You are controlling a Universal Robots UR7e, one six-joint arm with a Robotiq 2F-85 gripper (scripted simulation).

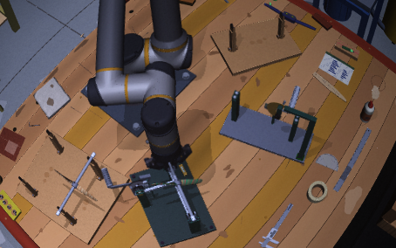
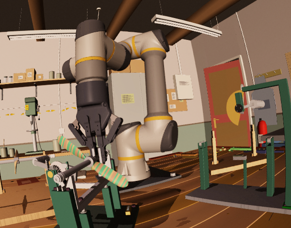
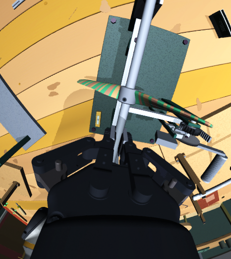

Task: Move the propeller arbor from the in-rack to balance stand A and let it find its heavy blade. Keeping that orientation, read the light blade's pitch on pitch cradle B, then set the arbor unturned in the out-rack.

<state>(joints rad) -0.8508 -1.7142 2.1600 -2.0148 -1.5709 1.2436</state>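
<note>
The propeller arbor (image 3: 131, 81), a grey shaft with a green-and-tan striped propeller (image 2: 91, 160) on its hub, is gripped near one end of its shaft by my closed gripper (image 3: 118, 146). The shaft lies across the green posts of a stand on a dark green base plate (image 1: 174, 205), close in front of the arm's base. One blade points up toward the left and the other down toward the right, as the second side camera shows. A geared crank with a knurled handle (image 3: 213, 167) sits at the stand's side.
A wooden rack board (image 1: 65, 187) to the left holds another shaft with a propeller. A grey plate with green posts and a tall green frame (image 1: 274, 131) stands to the right. A second wooden rack (image 1: 255, 43) lies beyond. Tape (image 1: 317, 191), rulers and calipers lie near the table edge.
</note>
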